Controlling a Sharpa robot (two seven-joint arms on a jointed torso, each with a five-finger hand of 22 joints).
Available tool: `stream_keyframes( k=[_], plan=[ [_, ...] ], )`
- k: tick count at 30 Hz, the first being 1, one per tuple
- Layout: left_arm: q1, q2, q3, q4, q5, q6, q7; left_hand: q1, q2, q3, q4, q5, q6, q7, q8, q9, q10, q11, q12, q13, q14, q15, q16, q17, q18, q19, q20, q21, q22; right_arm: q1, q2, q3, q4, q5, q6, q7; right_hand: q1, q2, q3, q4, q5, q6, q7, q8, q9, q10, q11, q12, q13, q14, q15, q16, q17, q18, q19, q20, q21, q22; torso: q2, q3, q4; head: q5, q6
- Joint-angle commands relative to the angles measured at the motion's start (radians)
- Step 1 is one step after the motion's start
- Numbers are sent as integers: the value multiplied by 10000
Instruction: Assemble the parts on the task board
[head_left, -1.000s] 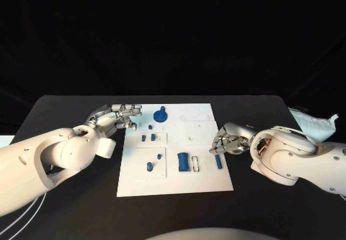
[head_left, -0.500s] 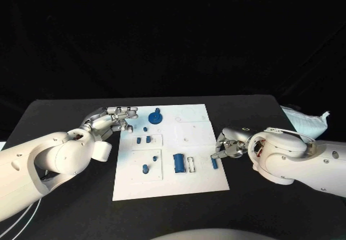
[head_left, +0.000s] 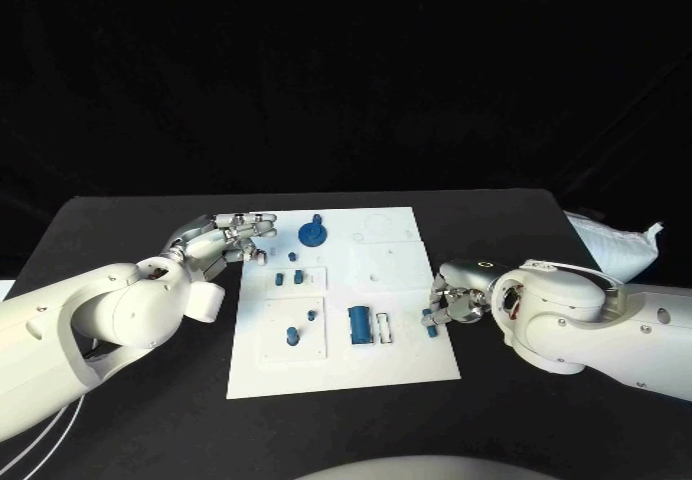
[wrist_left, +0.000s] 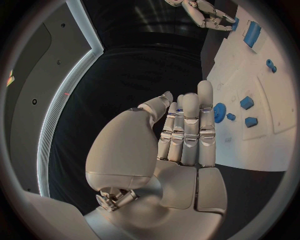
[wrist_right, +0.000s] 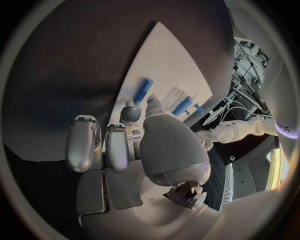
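The white task board (head_left: 404, 355) lies mid-table. On it are a blue gear (head_left: 312, 235), two small pegs (head_left: 287, 278), a blue block (head_left: 358, 325) and, at the right edge, a blue rod (head_left: 430, 323). The rod (wrist_right: 142, 91) lies flat on the board. My right hand (head_left: 450, 300) hovers low over its far end, thumb and one fingertip (wrist_right: 130, 112) just short of it, the other fingers curled; contact cannot be told. My left hand (head_left: 231, 238) stays by the board's far left corner, fingers (wrist_left: 187, 130) straight and together, holding nothing, near the gear (wrist_left: 219, 112).
Two more blue pieces (head_left: 297, 330) sit in a raised white plate at the board's near left. A white slot frame (head_left: 382, 326) stands beside the blue block. A crumpled white bag (head_left: 620, 245) lies at the table's right edge.
The camera has shifted a little. My right hand has come down and nearer along the board's right edge, onto the end of the blue rod. My left hand keeps its place.
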Motion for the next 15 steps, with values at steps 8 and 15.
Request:
stream_keyframes(
  k=[8, 15],
  plan=[
    [-5, 3, 6, 3, -40, 209, 23, 34, 96, -29, -29, 37, -78, 15, 44, -17, -85, 11, 66, 16, -51, 3, -28, -4, 185, 17, 53, -47, -14, -90, 99, -5, -57, -607, 708, -110, 80, 8, -16, 40, 73, 146, -32, 29, 40, 23, -79, 75, 66, 623, 28, -28, 364, -7, -47, 5, -20, 33, -3, -2, -2, 38, -43],
    [-6, -8, 6, 15, -41, 234, 24, 34, 96, -29, -29, 37, -78, 15, 44, -17, -85, 11, 66, 16, -51, 3, -28, -4, 185, 17, 53, -47, -14, -306, 434, -5, -206, -1350, 906, -148, 1212, 17, 227, -629, -1019, 195, -51, 6, 88, 27, -118, 9, 20, 628, -18, -37, 378, -16, -34, -39, -14, 70, -2, -5, 16, 74, -74]
  ],
)
